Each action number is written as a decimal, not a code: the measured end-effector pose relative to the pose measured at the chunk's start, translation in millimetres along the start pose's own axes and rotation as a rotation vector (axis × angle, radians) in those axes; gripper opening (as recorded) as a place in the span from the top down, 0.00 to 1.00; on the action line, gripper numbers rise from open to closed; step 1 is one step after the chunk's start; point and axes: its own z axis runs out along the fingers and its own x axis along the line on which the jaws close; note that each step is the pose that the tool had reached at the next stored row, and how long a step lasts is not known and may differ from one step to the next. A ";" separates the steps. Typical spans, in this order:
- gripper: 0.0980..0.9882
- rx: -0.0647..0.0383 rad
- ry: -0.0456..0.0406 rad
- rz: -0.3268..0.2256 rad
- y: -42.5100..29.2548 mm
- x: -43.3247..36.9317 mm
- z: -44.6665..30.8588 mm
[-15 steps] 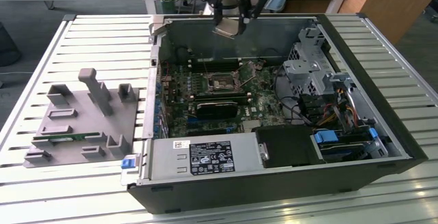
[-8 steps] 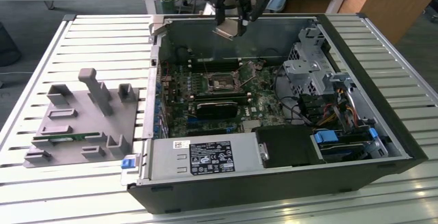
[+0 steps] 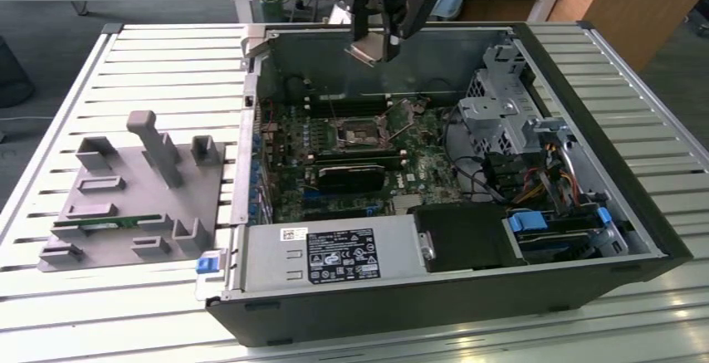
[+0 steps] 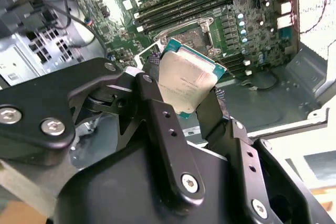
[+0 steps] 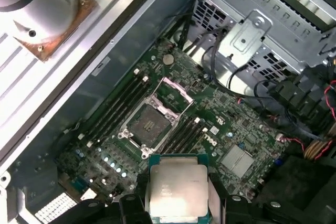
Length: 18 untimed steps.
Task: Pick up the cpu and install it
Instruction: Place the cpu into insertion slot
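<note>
**Q:** What is the gripper doing?

**A:** The gripper (image 3: 380, 45) hangs over the open computer case (image 3: 443, 305), near its far wall in the exterior view. Its jaws are clamped on the cpu (image 3: 371, 51), closed only as far as the chip's width allows.

**Q:** How is the chip held?

**A:** By two opposite edges. In the second wrist view the black fingers (image 4: 163, 124) press against either side of the cpu (image 4: 186, 80), and its silver-grey top plate faces the camera, with a thin teal rim showing around it. The gripper (image 4: 184, 98) holds it at a tilt, not flat. In the first wrist view the cpu (image 5: 177, 190) sits between the finger ends of the gripper (image 5: 177, 203).

**Q:** Where is the chip relative to the board?

**A:** It is in the air above the green motherboard (image 3: 332, 159), touching nothing but the fingers. The socket (image 5: 149, 121) lies below and apart from it. Its metal frame stands open and its square centre is bare. Dark memory slots run along both sides of the socket.

**Q:** Anything else nearby?

**A:** On the exterior view's left, a grey holder block (image 3: 133, 197) sits on the slatted table (image 3: 166, 56) beside the case, with a thin green memory stick (image 3: 105, 222) lying in it.
</note>
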 end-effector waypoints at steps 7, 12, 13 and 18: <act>0.51 0.001 -0.0110 0.119 -0.1 0.0 1.2; 0.51 0.001 -0.0181 0.196 -0.2 0.0 2.0; 0.51 0.001 -0.0193 0.210 -0.2 0.0 2.1; 0.51 0.001 -0.0257 0.279 -0.2 0.0 2.8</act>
